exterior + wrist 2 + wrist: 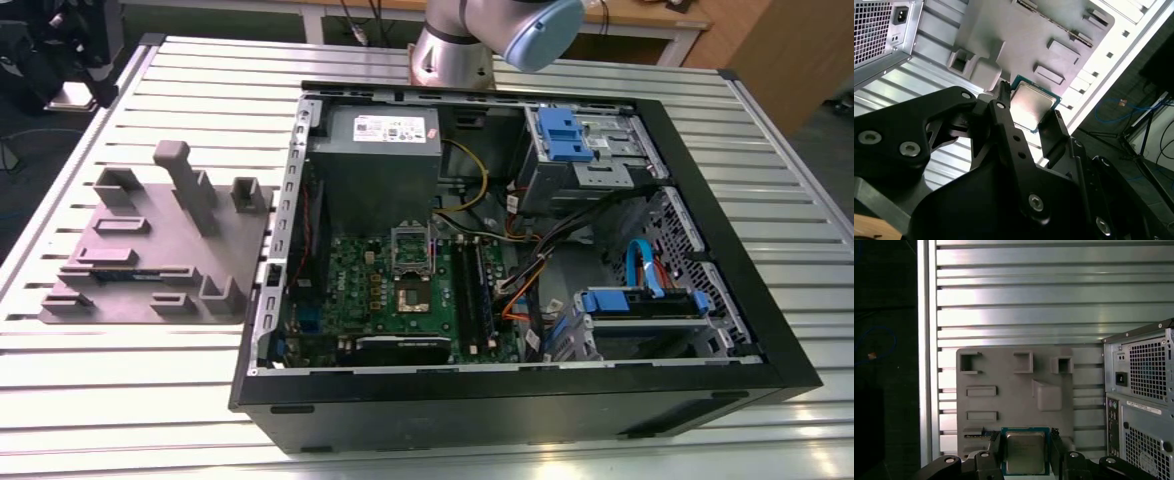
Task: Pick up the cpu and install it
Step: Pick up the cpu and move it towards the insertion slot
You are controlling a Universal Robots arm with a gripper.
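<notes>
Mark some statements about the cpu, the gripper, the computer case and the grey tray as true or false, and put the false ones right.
1. The gripper holds the cpu between its fingers. True.
2. The computer case lies with its side open, so the motherboard shows. True.
3. The cpu is seated on the motherboard. False: it is in the gripper, and in both wrist views the grey tray lies behind it.
4. The grey tray lies inside the computer case. False: it rests on the slatted table, beside the case on the exterior view's left.
</notes>
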